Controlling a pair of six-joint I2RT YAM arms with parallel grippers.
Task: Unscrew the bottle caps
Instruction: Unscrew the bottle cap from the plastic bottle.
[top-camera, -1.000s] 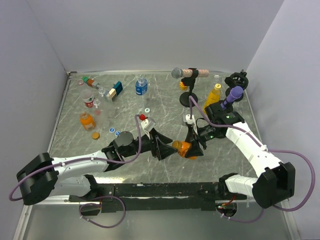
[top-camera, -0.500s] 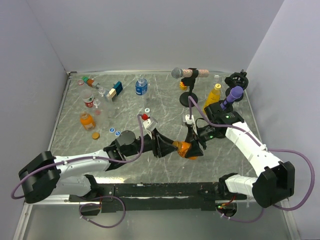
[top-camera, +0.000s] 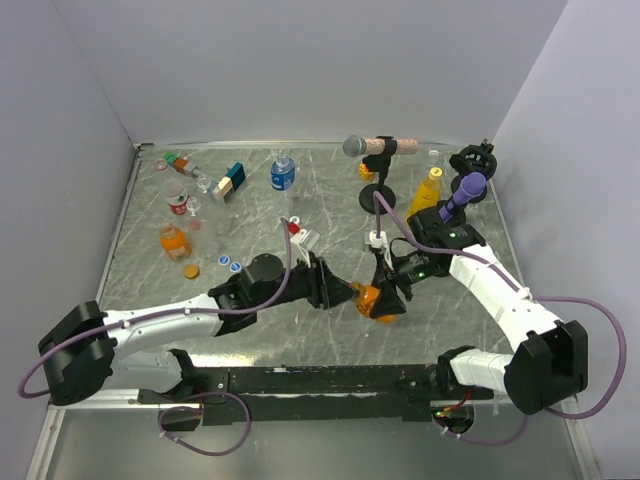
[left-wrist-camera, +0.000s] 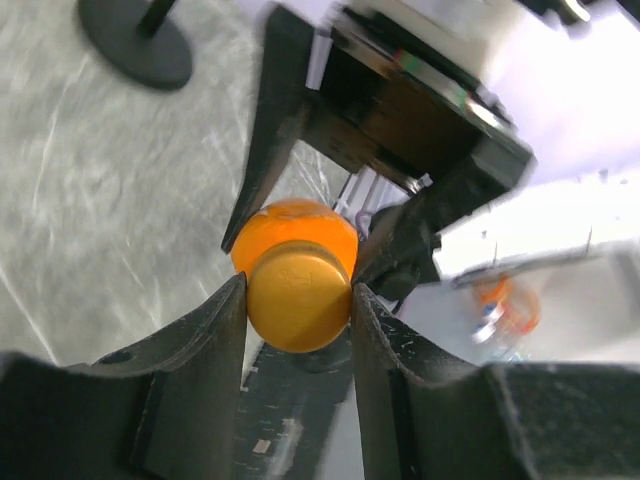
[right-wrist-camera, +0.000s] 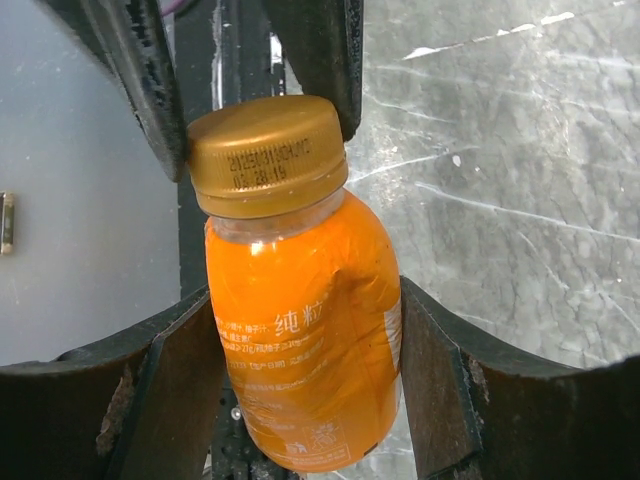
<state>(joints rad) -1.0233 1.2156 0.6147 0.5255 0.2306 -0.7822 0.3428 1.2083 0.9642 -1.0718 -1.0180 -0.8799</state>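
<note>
While on btl, cap in L-gripper

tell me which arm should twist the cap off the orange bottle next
Left: the left gripper is shut on the gold cap; the right gripper clamps the orange bottle by its body.

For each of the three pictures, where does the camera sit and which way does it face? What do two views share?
Top external: above, behind both arms, facing down onto the table; both show.
Left wrist: on the left arm, facing the cap; left claw shows.
Right wrist: on the right arm, facing the orange bottle; right claw shows.
Shared: both wrist views show orange bottle and cap.
</note>
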